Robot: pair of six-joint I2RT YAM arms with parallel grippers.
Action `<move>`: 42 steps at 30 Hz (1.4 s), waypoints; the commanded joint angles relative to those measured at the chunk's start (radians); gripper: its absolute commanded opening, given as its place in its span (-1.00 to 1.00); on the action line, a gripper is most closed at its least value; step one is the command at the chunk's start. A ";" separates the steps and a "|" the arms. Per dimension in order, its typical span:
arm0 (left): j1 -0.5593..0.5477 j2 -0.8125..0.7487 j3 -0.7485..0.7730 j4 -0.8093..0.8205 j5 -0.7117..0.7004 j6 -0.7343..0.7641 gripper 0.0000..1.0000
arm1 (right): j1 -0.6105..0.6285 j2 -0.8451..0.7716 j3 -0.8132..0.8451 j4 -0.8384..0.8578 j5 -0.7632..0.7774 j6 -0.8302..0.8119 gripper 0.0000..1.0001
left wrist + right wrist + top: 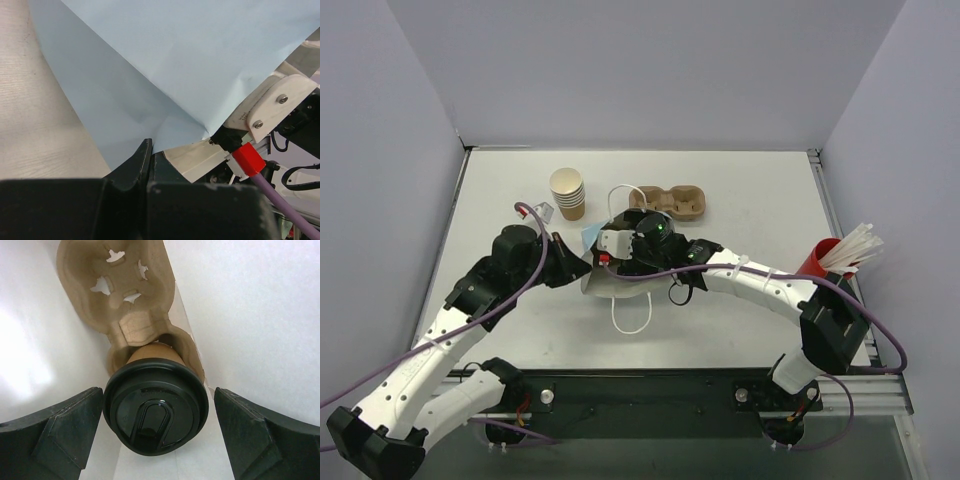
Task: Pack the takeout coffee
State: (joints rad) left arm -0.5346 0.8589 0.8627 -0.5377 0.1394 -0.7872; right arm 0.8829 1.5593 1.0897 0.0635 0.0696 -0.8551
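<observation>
A tan kraft cup with a black lid [155, 415] stands in the near hollow of a brown pulp tray [125, 305]. The tray lies on the floor of a paper bag [620, 285], white inside and pale blue outside [165, 60]. The tray's far hollow is empty. My right gripper [159, 400] reaches down into the bag. It is open, with one finger on each side of the lid; the left finger is at the lid's edge and the right one is apart. My left gripper [577, 268] is shut on the bag's left edge [150, 147].
A second brown pulp tray [672, 200] lies on the table just behind the bag. A stack of lidless tan cups [568, 192] stands at the back left. A red cup of white straws [825, 258] stands at the right edge. The bag's handles flop front and back.
</observation>
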 commanded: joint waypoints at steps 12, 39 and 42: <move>0.004 0.037 0.111 -0.070 0.016 0.042 -1.00 | -0.009 -0.079 0.064 -0.059 -0.011 0.086 0.95; 0.004 0.144 0.265 -0.183 0.035 0.034 -1.00 | -0.009 -0.157 0.137 -0.312 -0.149 0.188 0.47; 0.004 0.154 0.268 -0.179 0.039 0.032 -1.00 | -0.009 -0.148 0.165 -0.344 -0.178 0.194 0.41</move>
State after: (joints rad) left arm -0.5346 0.9970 1.0874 -0.7109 0.1696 -0.7551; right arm 0.8822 1.4368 1.1877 -0.2199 -0.0494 -0.6827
